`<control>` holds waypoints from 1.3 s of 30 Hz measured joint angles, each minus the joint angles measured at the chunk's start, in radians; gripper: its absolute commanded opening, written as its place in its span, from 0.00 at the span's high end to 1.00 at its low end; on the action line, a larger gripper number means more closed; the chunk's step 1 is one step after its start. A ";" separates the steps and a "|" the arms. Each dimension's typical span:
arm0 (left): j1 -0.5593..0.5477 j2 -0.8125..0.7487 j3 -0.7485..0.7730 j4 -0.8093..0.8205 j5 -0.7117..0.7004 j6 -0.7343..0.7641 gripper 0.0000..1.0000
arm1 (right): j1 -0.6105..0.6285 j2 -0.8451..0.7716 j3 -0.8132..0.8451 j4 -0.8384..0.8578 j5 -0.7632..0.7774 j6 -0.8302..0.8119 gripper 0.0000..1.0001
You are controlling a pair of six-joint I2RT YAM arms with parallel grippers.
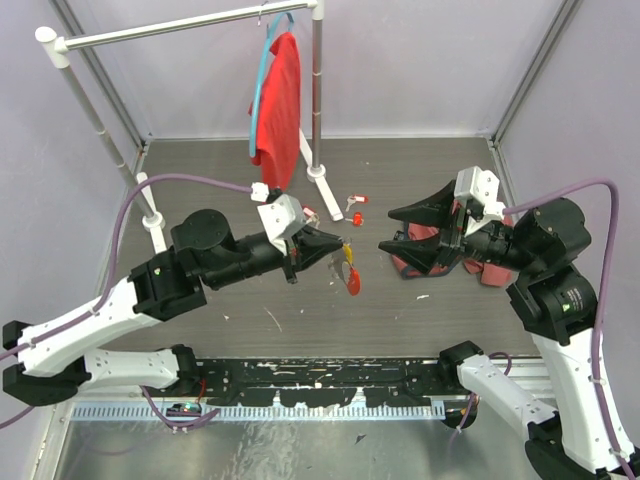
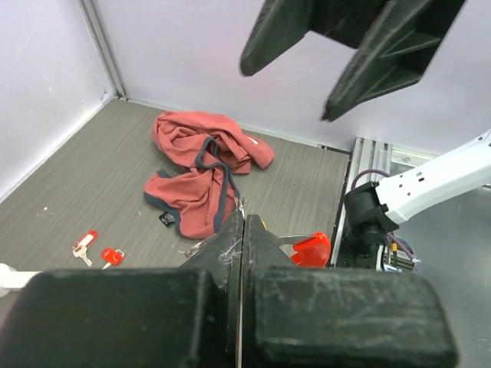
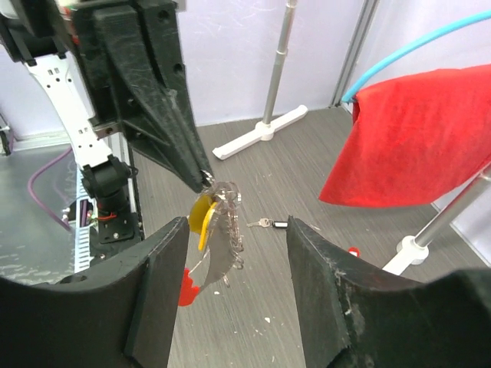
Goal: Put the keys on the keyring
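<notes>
One keyring (image 1: 352, 281) hangs lengthwise down, red end lowest, clenched in left gripper (image 1: 339, 246); right gripper (image 1: 387, 230) released.

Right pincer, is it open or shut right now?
Open. The right pincer has its fingers wide apart, holding nothing; the keyring hangs from the left pincer.

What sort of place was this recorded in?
Probably a lab robot cell, not a home: plain panel walls, a garment rack with a red shirt, loose keys on the grey table.

Lab test cell: plain white walls (image 1: 420, 60), aluminium rails (image 1: 534, 70).
</notes>
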 measured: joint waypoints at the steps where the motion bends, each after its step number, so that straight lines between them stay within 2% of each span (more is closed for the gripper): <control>1: 0.018 -0.007 -0.010 0.008 0.016 -0.012 1.00 | 0.000 0.000 0.000 0.009 -0.008 0.007 0.40; 7: 0.091 -0.043 -0.042 0.029 0.092 -0.063 1.00 | 0.000 0.002 -0.012 0.100 -0.047 0.061 0.39; 17: 0.092 -0.083 -0.064 0.077 0.174 -0.079 1.00 | 0.002 0.053 -0.055 0.306 -0.119 0.195 0.40; 22: 0.092 -0.098 -0.078 0.093 0.209 -0.082 1.00 | 0.055 0.072 -0.060 0.375 -0.128 0.230 0.42; 30: 0.092 -0.098 -0.078 0.125 0.283 -0.101 1.00 | 0.194 0.100 -0.060 0.398 -0.133 0.205 0.49; 39: 0.092 -0.106 -0.078 0.150 0.333 -0.126 1.00 | 0.240 0.114 -0.076 0.377 -0.158 0.171 0.57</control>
